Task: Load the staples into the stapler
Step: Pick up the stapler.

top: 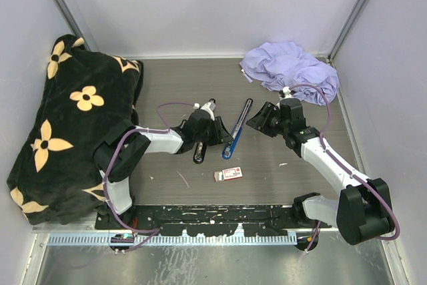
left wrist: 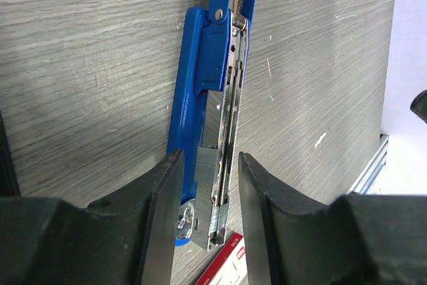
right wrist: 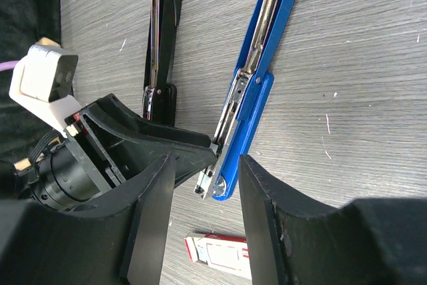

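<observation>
Closest to the lens in the left wrist view, the left gripper [left wrist: 208,181] points down at the table [left wrist: 80,65] with its two dark, flat-faced fingers [left wrist: 163,225] spread apart, one on each side of the blue stapler [left wrist: 200,65] and gripping nothing. Its arm reaches in from the left with the elbow bent, the wrist over the near end of the stapler. The right gripper [right wrist: 207,171] comes from the other side on a long, low arm. Its fingers [right wrist: 263,231] are spread too and empty, aimed at that same end of the stapler and at the left gripper. The blue stapler is swung fully open and lies long and thin on the table, with its painted arm flat and its shiny metal rail and coiled spring facing up. A short grey ribbed block [left wrist: 208,163] sits in the rail between the left fingers. The box of staples [top: 228,175] is small, flat and rectangular, white with a red label, and lies on the table near the stapler's near end, apart from both grippers. A black stapler [right wrist: 159,45] lies beside the blue one, on the left arm's side. The table is grey wood-grain with small scuffs. A soft black blanket [top: 67,118] with cream flowers is heaped at the left, and a crumpled lilac cloth [top: 290,65] sits at the far right.
</observation>
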`<state>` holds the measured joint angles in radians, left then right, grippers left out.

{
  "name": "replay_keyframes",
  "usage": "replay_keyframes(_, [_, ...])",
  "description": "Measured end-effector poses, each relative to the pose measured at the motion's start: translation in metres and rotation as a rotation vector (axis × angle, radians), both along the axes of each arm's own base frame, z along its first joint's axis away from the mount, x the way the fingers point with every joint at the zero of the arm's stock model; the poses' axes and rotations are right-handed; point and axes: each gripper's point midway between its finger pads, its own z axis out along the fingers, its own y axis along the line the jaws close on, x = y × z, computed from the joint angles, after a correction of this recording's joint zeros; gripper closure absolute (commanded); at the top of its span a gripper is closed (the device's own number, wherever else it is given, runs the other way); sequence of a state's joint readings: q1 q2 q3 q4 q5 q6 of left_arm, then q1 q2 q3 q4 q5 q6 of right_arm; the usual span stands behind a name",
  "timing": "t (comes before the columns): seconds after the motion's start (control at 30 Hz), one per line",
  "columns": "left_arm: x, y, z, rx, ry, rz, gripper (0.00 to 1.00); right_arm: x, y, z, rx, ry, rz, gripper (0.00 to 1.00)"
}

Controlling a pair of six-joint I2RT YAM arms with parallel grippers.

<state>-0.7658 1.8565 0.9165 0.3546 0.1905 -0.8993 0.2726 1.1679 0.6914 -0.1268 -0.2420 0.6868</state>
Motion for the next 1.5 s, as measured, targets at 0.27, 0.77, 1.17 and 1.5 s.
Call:
replay_keyframes(0.27, [0.0,0.001,0.001,-0.002,-0.001,0.005,0.67,0.0,0.0,0.0,0.0,0.001,0.0,0.52])
replay_keyframes(0.77, [-0.001,0.001,0.0,0.003,0.003,0.005,0.74,0.0,0.0,0.0,-0.001,0.001,0.0,0.52])
replay_keyframes(1.17, [-0.002,0.003,-0.002,0.018,0.006,0.002,0.85,-0.002,-0.002,-0.003,-0.01,0.015,-0.007,0.52])
replay_keyframes(1.5, [-0.001,0.01,0.015,0.102,-0.077,-0.003,0.85,-0.002,-0.003,-0.004,-0.013,0.017,-0.011,0.52])
